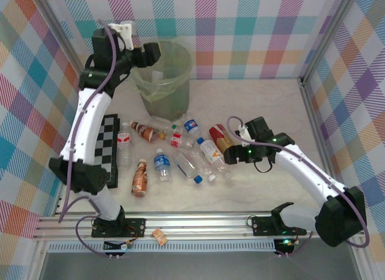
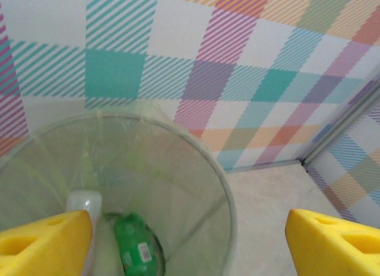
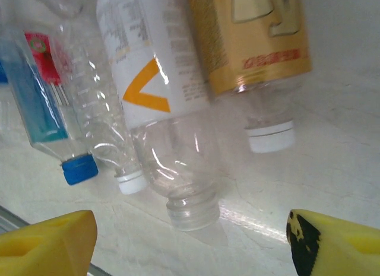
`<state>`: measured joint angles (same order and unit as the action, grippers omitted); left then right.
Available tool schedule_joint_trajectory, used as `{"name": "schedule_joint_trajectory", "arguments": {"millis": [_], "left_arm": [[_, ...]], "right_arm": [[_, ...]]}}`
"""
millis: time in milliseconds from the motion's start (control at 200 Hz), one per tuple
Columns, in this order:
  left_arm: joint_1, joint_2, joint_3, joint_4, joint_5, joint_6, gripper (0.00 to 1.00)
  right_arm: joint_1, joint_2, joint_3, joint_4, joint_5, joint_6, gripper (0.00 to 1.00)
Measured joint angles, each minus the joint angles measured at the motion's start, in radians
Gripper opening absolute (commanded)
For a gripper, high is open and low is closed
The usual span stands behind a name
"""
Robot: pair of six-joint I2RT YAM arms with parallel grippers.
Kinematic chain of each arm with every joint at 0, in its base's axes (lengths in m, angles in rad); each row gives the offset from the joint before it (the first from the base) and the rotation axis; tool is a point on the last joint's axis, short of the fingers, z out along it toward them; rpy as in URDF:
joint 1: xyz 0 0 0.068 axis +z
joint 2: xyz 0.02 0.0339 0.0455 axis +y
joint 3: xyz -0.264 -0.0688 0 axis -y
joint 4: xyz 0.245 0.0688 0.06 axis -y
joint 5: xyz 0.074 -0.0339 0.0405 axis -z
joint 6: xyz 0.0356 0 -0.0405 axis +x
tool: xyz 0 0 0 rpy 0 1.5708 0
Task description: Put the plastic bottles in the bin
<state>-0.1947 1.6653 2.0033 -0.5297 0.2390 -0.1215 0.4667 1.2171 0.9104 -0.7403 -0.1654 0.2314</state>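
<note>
Top external view, big stuff first: pale surface point(image 1: 264, 105) with the bin point(image 1: 165, 93) standing upright at the far side, left of middle. Left gripper point(image 1: 153, 51) moving over the bin's rim, wide apart, nothing in it. From the left wrist view, slantwise into the bin: a green bottle point(image 2: 135, 246) lying at the bottom, plus a pale clear one point(image 2: 83, 206) right beside it, so at least two done. Can't tell about more, with the bottom partly hidden behind the yellow pads point(image 2: 44, 240). Right gripper point(image 1: 230, 149) low at the right edge of the plastic bottles point(image 1: 180, 150), spread apart too and gripping nothing. In the right wrist view, hovering just short of an uncapped bottle point(image 3: 157, 104) with an orange chevron and a gold-labelled one point(image 3: 255, 44). Roughly ten left scattered on the surface in front of the bin. Guessing well under halfway, so most of the job to go.
</note>
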Motion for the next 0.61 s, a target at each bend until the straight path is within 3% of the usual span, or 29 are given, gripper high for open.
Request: {"name": "schedule_joint_trajectory", "arguments": {"millis": [250,605], "left_arm": [[-0.005,-0.311,-0.466,0.023,0.043,-0.094,0.84],[-0.052,-0.597,-1.011,0.108,0.127,-0.308,0.88]], "right_arm": [[0.032,0.14,0.0,0.056,-0.004,0.039,0.77],[0.039,0.275,0.0,0.172,-0.072,0.072,0.84]]}}
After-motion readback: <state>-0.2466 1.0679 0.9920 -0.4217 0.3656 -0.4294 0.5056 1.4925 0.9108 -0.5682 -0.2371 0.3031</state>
